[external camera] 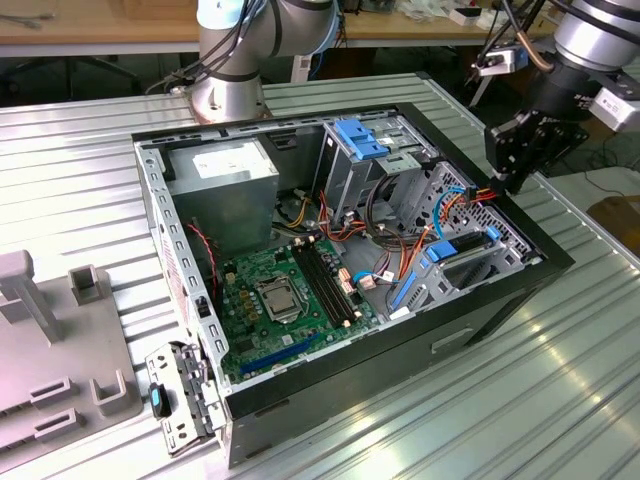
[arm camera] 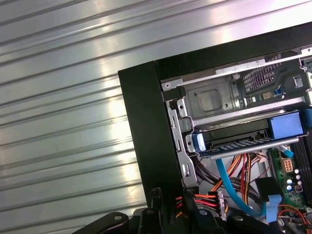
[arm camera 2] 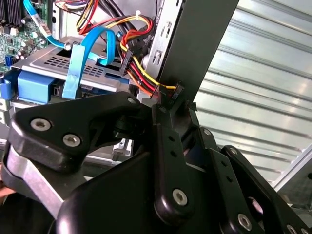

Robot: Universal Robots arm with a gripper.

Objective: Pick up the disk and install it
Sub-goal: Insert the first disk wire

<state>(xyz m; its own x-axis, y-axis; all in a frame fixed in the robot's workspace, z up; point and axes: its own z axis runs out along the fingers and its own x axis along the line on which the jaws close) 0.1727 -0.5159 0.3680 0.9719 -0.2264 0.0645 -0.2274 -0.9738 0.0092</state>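
1. Hanging at the wall of the open computer case on the exterior view's right, with the gripper hard against the red, yellow and orange power cable bundle. Clenched or released: neither fully, just part open.
2. Sitting inside the case already, by the look of it: the disk, blue carrier ends showing, lodged in the drive cage at the case corner just beside the gripper. Fully seated or not: hard to say.
3. Judged the main hazard: snagging that cable bundle. So close to the wires, any pull or twist could drag them, strain them, or work them loose from whatever they feed.
4. Judged a second hazard: hooking the blue data ribbon draped over the cage near the linkage, and yanking it out of place.
5. Judged a third: knocking the case wall, given almost no visible clearance. Could shove the case across the ribbed metal worktop or jar the disk crooked in its cage.
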